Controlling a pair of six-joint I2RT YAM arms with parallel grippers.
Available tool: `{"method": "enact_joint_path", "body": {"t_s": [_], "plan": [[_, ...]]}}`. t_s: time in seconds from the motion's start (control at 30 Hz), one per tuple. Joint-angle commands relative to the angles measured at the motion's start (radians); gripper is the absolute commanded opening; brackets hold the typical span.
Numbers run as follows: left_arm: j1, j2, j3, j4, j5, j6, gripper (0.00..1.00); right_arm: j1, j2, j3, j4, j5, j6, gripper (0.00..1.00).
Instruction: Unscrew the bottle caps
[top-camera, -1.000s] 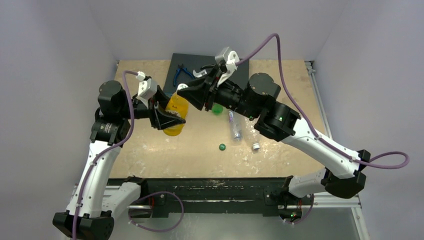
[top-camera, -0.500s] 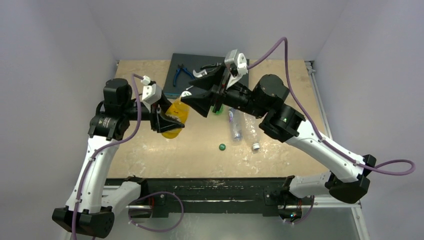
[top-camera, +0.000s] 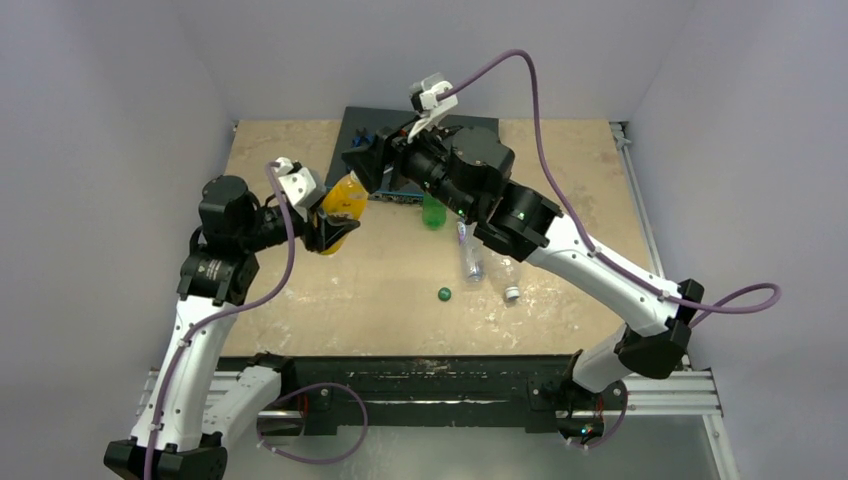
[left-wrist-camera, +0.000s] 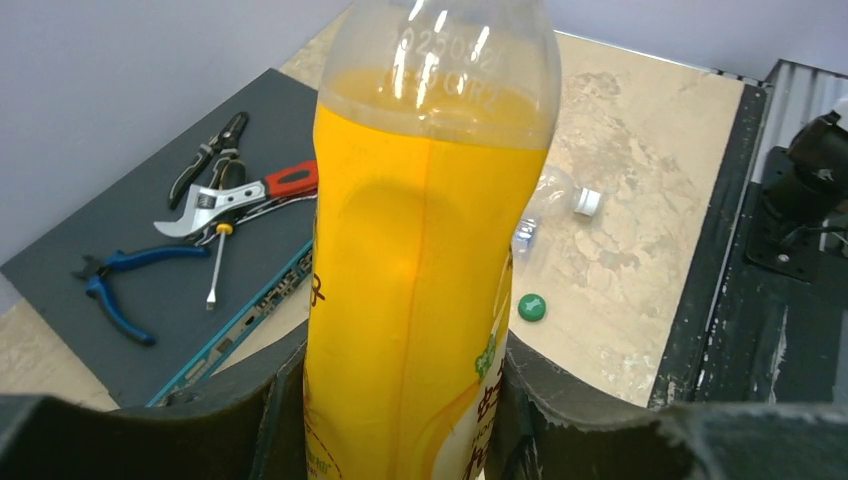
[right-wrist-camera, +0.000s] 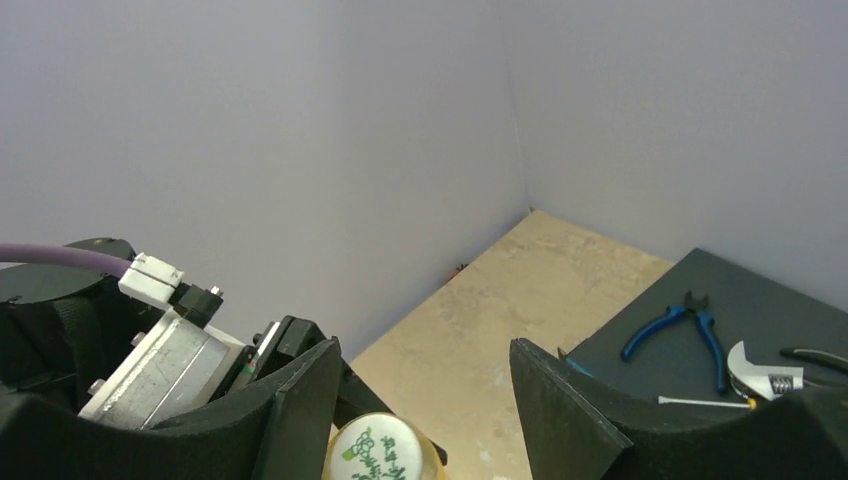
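While snug between left jaws, orange-yellow bottle (left-wrist-camera: 420, 280), its white cap (right-wrist-camera: 378, 452) between wide-apart right jaws.

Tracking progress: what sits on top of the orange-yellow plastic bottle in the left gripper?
A round white plastic cap with green print tops the orange-yellow bottle; the right gripper stands open around it. The neck threads are covered.
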Motion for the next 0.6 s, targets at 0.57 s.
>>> {"method": "enact_joint_path", "body": {"t_s": [0.57], "plan": [[0.001, 0.022, -0.001, 0.16, -0.086, -0.115, 0.11, 0.005, 0.064, 0.049, -0.008, 0.112, 0.107, 0.67]]}}
